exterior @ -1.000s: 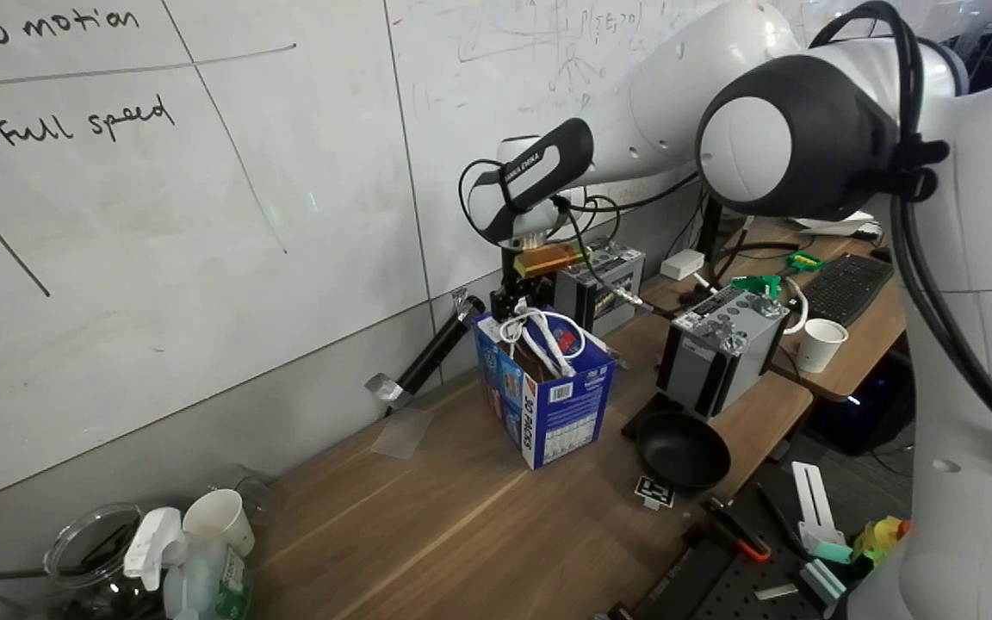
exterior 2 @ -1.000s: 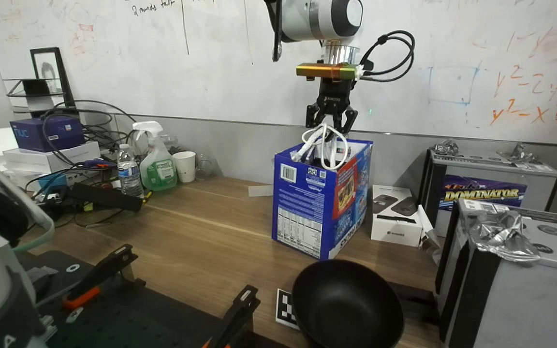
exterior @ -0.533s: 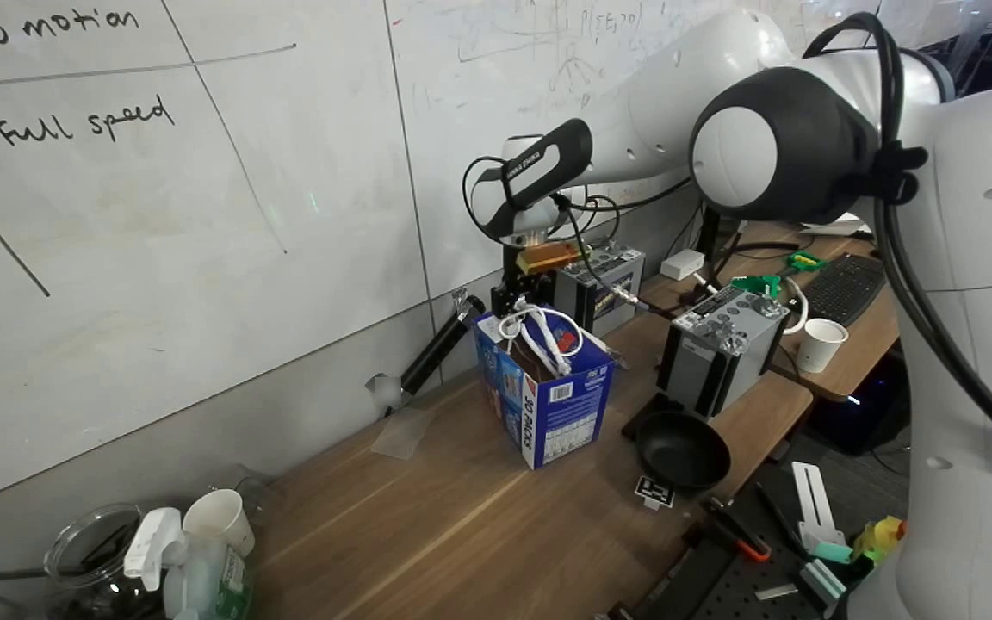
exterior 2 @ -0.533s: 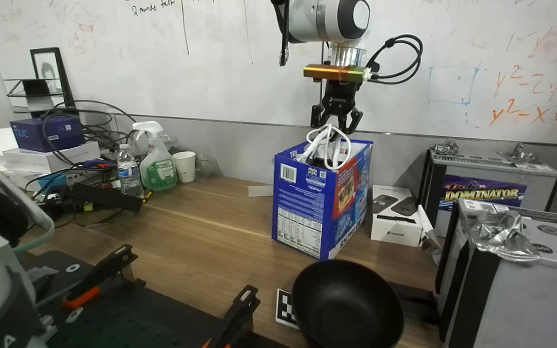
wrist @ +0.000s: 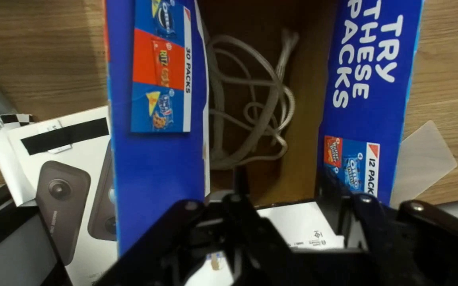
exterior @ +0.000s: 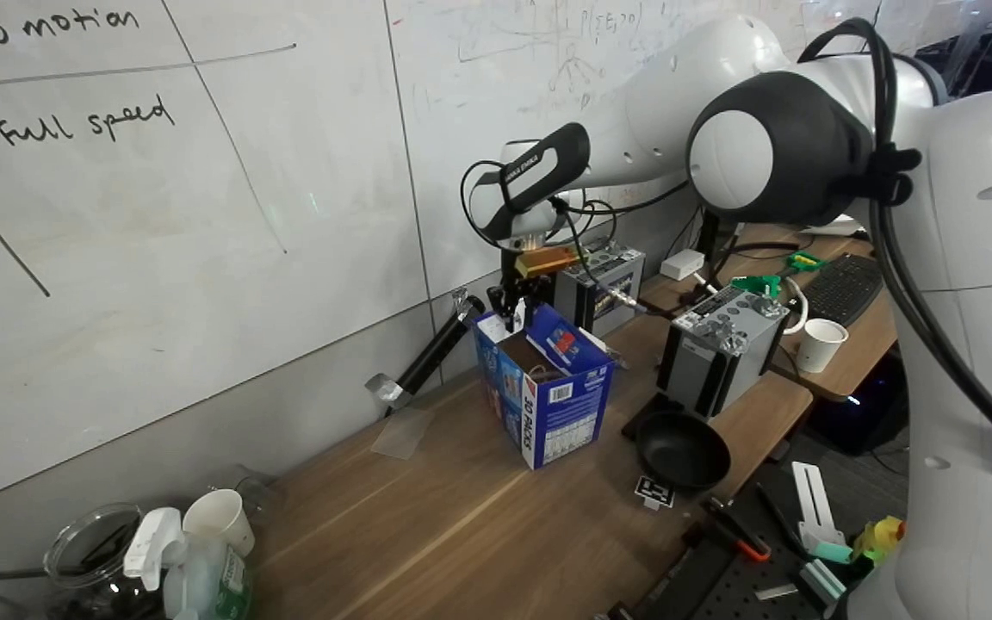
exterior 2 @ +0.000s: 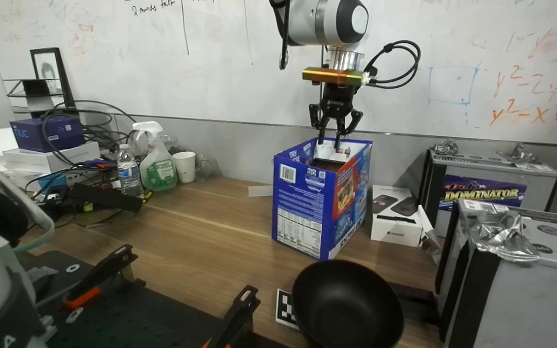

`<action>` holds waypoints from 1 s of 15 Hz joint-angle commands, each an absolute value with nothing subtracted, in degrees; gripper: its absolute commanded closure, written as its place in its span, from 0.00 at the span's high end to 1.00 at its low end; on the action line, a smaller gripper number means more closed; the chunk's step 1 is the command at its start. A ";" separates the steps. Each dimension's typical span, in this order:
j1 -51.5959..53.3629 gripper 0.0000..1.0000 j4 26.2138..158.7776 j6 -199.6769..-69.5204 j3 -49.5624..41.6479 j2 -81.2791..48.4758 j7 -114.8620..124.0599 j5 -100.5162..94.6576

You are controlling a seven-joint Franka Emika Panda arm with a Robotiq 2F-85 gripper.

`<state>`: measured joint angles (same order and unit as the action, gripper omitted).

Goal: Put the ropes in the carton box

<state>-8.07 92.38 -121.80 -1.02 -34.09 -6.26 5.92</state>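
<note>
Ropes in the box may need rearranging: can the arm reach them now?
Likely yes: the open claw hangs over one end of the carton box, whose open top exposes the ropes; depth unclear.

Behind the wooden table (exterior 2: 211,232) rise a grey wall (exterior 2: 240,157) and a scribbled whiteboard (exterior 2: 220,67); below the table, dark floor (exterior: 868,484).

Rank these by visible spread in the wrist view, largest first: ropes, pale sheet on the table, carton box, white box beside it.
1. Carton box
2. White box, partly hidden
3. Ropes
4. Pale sheet

Apparent size only; the carton's rim is nearer the camera.
</note>
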 commanded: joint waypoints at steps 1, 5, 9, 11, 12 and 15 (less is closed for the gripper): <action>-8.46 0.79 93.36 -120.24 -0.29 -32.32 -7.73 7.01; -8.38 1.00 99.39 -118.06 -0.25 -25.75 -10.28 5.92; -8.29 1.00 109.59 -113.95 -1.04 -14.39 -13.31 5.28; -8.00 1.00 114.46 -111.30 -1.59 -8.46 -14.45 4.88; -7.84 1.00 117.09 -110.62 -1.83 -5.37 -14.92 4.78; -7.38 1.00 126.09 -110.97 -2.51 4.41 -16.48 4.34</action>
